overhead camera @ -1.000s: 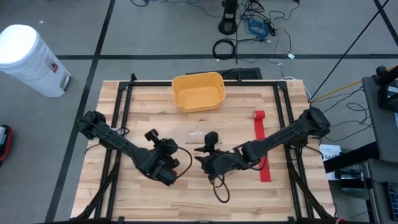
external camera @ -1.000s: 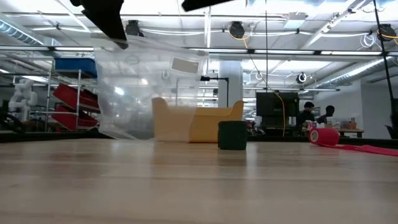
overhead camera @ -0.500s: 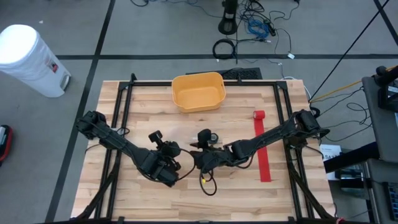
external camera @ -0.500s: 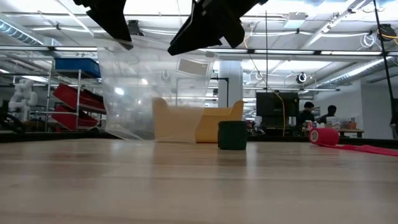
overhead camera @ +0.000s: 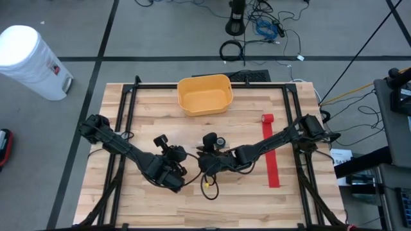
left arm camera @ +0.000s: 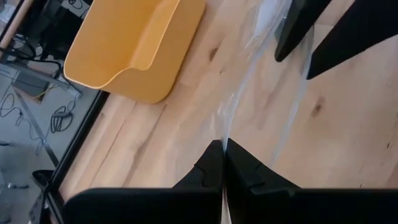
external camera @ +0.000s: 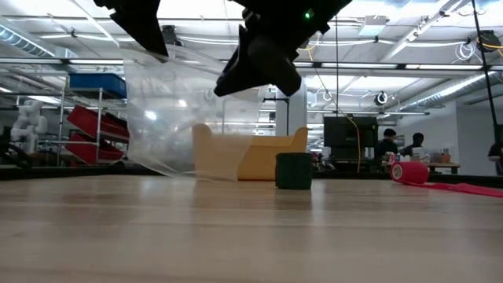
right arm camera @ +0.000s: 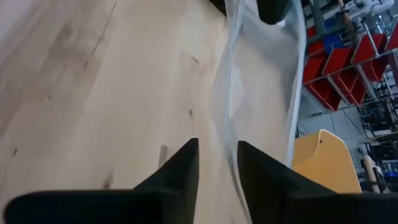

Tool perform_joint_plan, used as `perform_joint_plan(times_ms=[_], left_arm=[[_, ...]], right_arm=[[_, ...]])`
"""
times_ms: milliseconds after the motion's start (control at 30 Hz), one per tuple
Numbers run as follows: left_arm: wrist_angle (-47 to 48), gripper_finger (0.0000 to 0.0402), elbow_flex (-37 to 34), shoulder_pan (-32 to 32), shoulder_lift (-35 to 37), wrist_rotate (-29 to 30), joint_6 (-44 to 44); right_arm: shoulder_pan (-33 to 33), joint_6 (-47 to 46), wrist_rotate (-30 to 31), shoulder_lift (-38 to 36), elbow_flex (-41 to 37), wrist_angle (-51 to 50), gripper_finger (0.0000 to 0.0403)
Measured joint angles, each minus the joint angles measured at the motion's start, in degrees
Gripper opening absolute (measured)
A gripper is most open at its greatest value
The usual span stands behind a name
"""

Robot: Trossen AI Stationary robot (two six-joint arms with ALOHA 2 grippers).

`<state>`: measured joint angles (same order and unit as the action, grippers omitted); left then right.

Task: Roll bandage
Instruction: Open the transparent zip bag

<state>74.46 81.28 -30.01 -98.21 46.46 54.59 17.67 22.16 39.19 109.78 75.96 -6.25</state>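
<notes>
A clear plastic bag [external camera: 177, 118] hangs over the table's middle, with my left gripper [external camera: 149, 35] shut on it. My right gripper [right arm camera: 217, 163] is open at the bag's other upper corner, its fingers either side of the film [right arm camera: 231, 124] without closing on it. A dark green bandage roll [external camera: 294, 170] stands on its flat end to the right of the bag. The red bandage [overhead camera: 270, 154] lies unrolled as a strip on the right, its roll [overhead camera: 267, 119] at the far end. My left gripper pinches the bag's upper edge [left arm camera: 225, 134] between its two shut fingers, slanting down from the table's left. The film runs out from the fingertips and the bag hangs below them [external camera: 157, 55], slack. Whether its lower edge touches the table I cannot tell.
A yellow bin [overhead camera: 204, 94] stands at the table's far middle. A black frame rail [overhead camera: 122, 115] runs along the table's sides. A white waste bin [overhead camera: 29, 61] is on the floor, far left. People sit in the room behind [external camera: 389, 145].
My right gripper has gone down and toward the table's left, coming up to the bag's upper edge beside my left gripper. The bag stays hanging from my left gripper.
</notes>
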Motion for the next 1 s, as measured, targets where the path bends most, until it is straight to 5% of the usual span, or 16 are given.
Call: perform_joint_plan(times_ms=[300,567,1000], left_arm=[[-2.0,0.0014,0.0,0.0,0.0,-0.4,-1.1],[-12.7,0.0094,0.0,-0.3,0.0,0.1,-15.0],[-17.9,0.0101,-0.1,0.7,0.0,-0.7,-19.1]], right_arm=[[0.4,1.2,0.1,-0.3,0.0,0.1,0.0006],[0.4,1.7,-0.2,-0.3,0.0,-0.4,0.0001],[0.5,1.4,-0.3,-0.3,0.0,-2.1,0.0]])
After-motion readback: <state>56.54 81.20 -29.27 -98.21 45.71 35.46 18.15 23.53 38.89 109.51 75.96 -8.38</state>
